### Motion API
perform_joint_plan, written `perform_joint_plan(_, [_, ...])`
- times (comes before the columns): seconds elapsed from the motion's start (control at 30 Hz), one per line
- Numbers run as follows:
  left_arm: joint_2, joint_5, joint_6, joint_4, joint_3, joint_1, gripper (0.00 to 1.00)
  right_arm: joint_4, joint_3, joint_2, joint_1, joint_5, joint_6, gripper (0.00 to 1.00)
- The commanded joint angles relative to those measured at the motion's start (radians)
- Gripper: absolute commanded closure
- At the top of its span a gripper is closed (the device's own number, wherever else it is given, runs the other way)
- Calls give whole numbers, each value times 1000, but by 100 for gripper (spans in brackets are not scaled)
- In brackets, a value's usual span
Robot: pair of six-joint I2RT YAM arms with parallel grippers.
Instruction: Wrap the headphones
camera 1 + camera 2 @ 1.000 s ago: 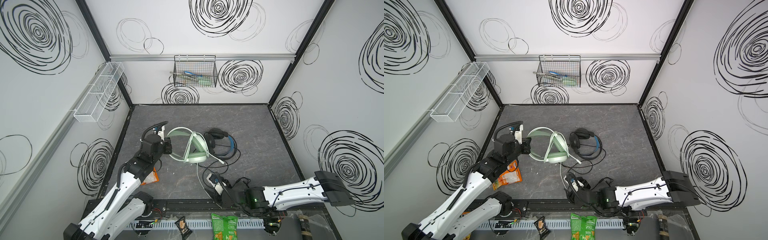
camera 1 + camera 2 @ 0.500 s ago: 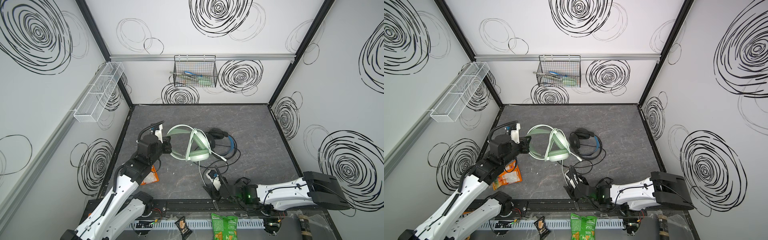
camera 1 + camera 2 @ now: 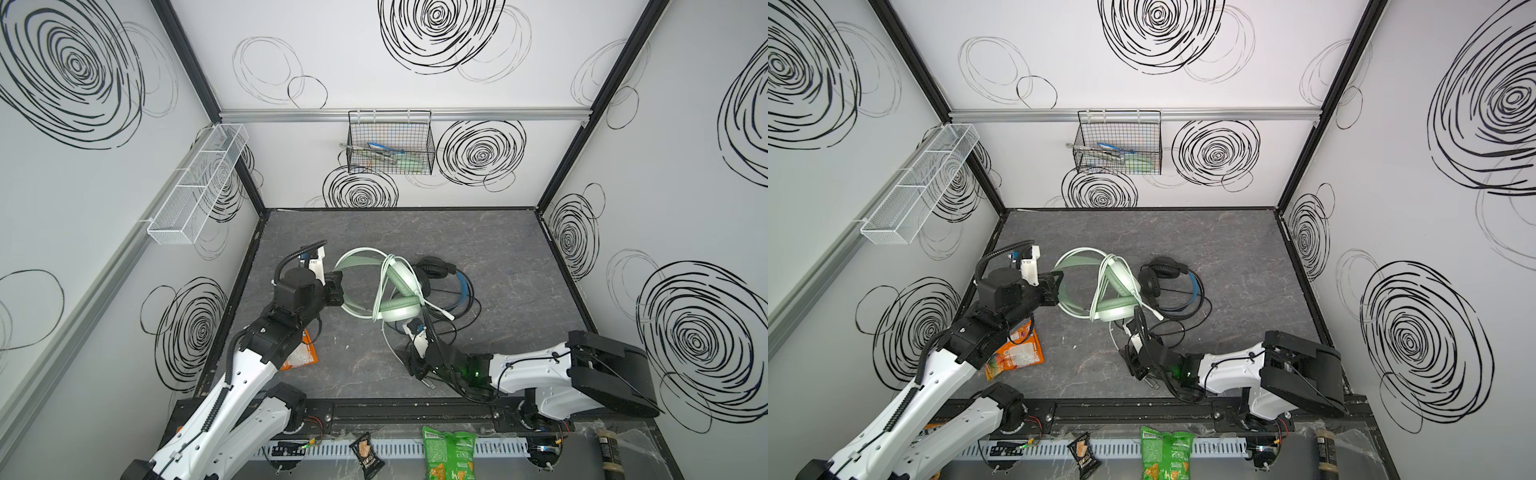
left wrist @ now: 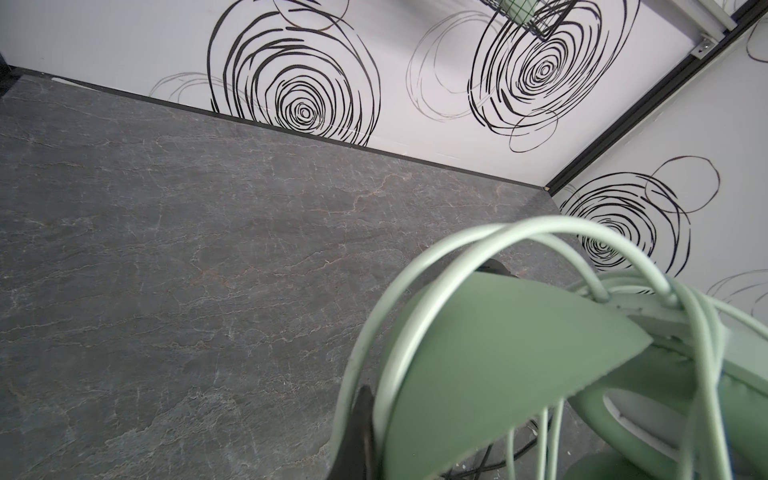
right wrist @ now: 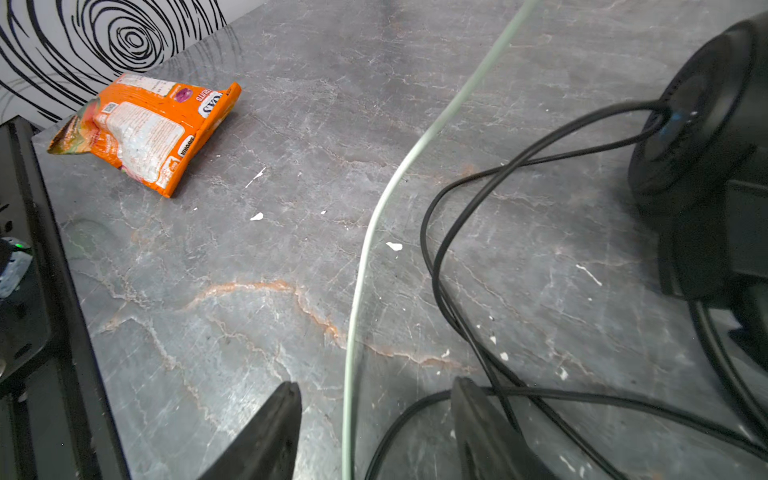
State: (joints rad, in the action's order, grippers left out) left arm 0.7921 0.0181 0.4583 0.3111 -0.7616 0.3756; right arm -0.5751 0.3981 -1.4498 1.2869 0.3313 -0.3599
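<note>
At 6 o'clock on the table: the right gripper [image 5: 376,386] is creeping toward 9 o'clock compared with a second ago, its arm folding back low over the tabletop [image 5: 208,257].
Right gripper: jaws are standing apart, straddling the mint cable [image 5: 374,224] and not pinching anything yet. A black cable [image 5: 432,232] is running right beside one finger.
Left gripper [image 3: 336,286]: clamping shut on the mint-green headset [image 3: 395,291] by its headband, barely budging since a second ago.
Mint-green headset: sitting just at 9 o'clock of table centre, cable loops already crossing its ear cups.
Black headset [image 3: 432,266]: lying at the mint one's 3 o'clock with its cable sprawling loose.
Meaning: I'm guessing it's lining up on the leftover tail for another turn.
</note>
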Motion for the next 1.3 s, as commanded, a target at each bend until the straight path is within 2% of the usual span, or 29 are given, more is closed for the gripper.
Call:
perform_joint_plan(0.0, [-24, -32, 54, -138, -47, -17, 100, -90, 29, -50, -20, -53, 16, 38])
perform_joint_plan(0.07, [-21, -41, 57, -141, -42, -28, 100, -136, 27, -86, -30, -85, 19, 38])
perform_joint_plan(0.2, [-16, -64, 57, -150, -30, -58, 100, -97, 74, -141, -29, -141, 18, 39])
perform_joint_plan(0.63, [-31, -113, 76, -166, 18, -108, 100, -90, 226, -363, -61, -143, 45, 44])
perform_joint_plan(0.7, [-32, -117, 74, -164, 18, -118, 100, -94, 234, -384, -61, -147, 47, 49])
perform_joint_plan(0.9, [-37, -137, 71, -164, 24, -153, 100, -104, 219, -394, -57, -173, 36, 77])
perform_joint_plan(1.0, [-37, -145, 74, -171, 31, -167, 100, -103, 209, -384, -47, -181, 38, 88])
perform_joint_plan(1.13, [-34, -152, 76, -182, 40, -182, 100, -55, 216, -357, -10, -170, 60, 97])
perform_joint_plan(1.27, [-26, -147, 71, -190, 45, -200, 100, 42, 245, -315, 85, -79, 97, 100])
